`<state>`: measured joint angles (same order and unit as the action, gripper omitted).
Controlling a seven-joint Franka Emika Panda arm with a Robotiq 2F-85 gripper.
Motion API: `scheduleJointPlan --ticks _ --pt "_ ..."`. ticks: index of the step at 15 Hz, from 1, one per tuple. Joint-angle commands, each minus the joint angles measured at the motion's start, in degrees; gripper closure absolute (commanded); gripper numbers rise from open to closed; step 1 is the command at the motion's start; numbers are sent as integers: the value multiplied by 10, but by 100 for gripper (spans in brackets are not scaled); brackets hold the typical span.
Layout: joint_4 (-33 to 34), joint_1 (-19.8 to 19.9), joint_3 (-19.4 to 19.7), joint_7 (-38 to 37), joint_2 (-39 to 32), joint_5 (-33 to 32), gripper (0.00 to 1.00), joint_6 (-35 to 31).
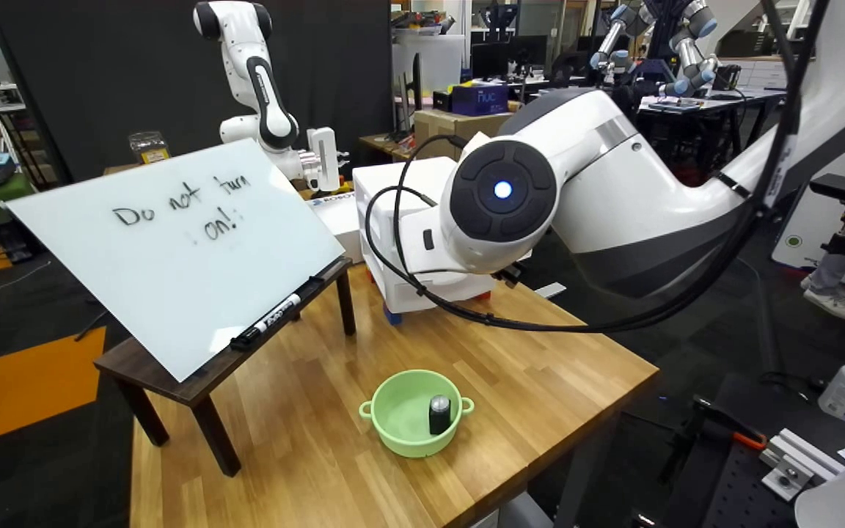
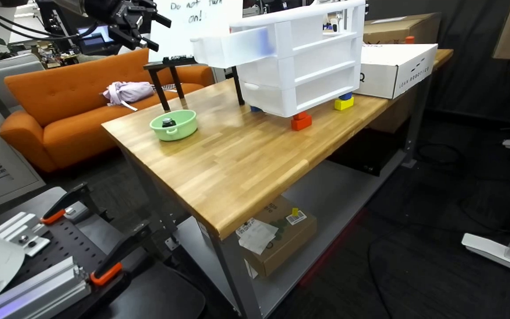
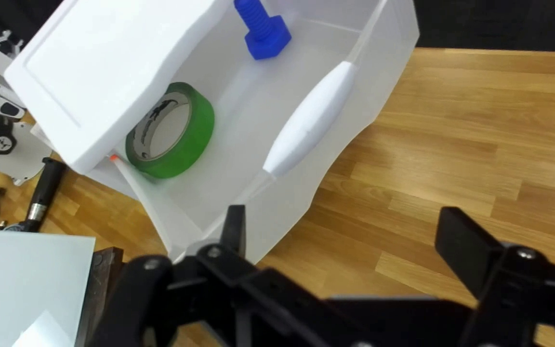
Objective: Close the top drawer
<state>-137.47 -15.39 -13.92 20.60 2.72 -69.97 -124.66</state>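
Note:
The top drawer [image 2: 230, 48] is pulled out of the small white drawer unit [image 2: 295, 57]. In the wrist view the drawer [image 3: 277, 212] shows from above, with a white handle bulge [image 3: 310, 118] on its front edge. Inside lie a green tape roll [image 3: 171, 130] and a blue bolt [image 3: 265, 36]. The lower drawer [image 2: 261, 97] is shut. My gripper [image 3: 345, 229] is open and empty, with one finger overlapping the drawer's front corner in view; touch cannot be told. In an exterior view the gripper [image 2: 156, 32] is in front of the drawer; elsewhere the arm mostly hides the drawer.
The unit stands on coloured blocks [image 2: 301, 122] on the wooden table [image 2: 219, 164]. A green bowl [image 1: 414, 411] holding a black object is in front. A whiteboard [image 1: 188, 242] leans on a small dark stand [image 1: 166, 367]. A white box [image 2: 392, 71] stands behind the unit.

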Motion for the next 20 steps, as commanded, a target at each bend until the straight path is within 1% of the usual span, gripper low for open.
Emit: scheduleJointPlan --ticks 1,2,4,20 --pt "24 2 -3 2 -22 -53 0 3" --pt "12 2 -3 1 -10 -28 0 1" --pt "18 2 -3 1 -17 -38 0 1" --pt "18 2 -3 1 -18 -38 0 1"
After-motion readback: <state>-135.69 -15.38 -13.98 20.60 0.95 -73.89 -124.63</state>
